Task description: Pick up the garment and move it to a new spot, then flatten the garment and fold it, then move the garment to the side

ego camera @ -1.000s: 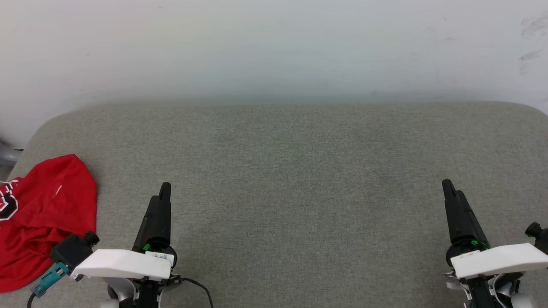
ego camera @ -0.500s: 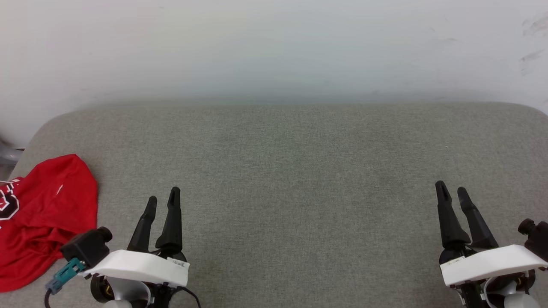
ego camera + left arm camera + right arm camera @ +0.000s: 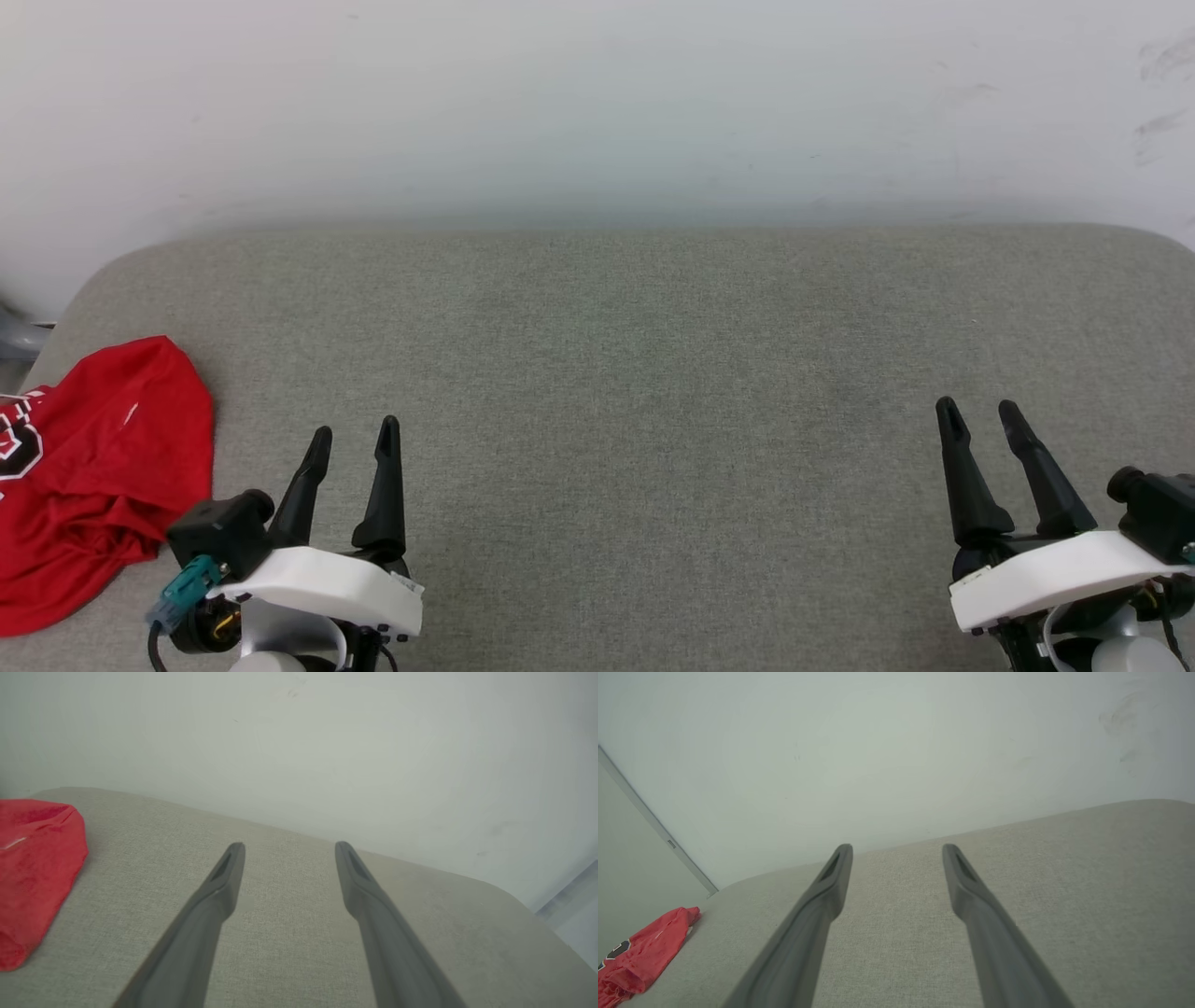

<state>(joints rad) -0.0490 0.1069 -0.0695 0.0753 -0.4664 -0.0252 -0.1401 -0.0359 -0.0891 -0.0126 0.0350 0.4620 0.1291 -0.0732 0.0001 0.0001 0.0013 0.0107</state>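
Both left gripper [image 3: 356, 427] and right gripper [image 3: 977, 406] are pictured spread wide and empty; the edge-bunched garment [image 3: 103, 467] could be shoved off the cushion [image 3: 597, 355] by a clumsy reach.

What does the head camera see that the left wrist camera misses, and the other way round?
Head view adds the right hand, open, and the lettering on the red garment. Left wrist view adds a pale bluish strip past the cushion's far corner. Both share the garment, the grey cushion, the white wall and the open left hand.
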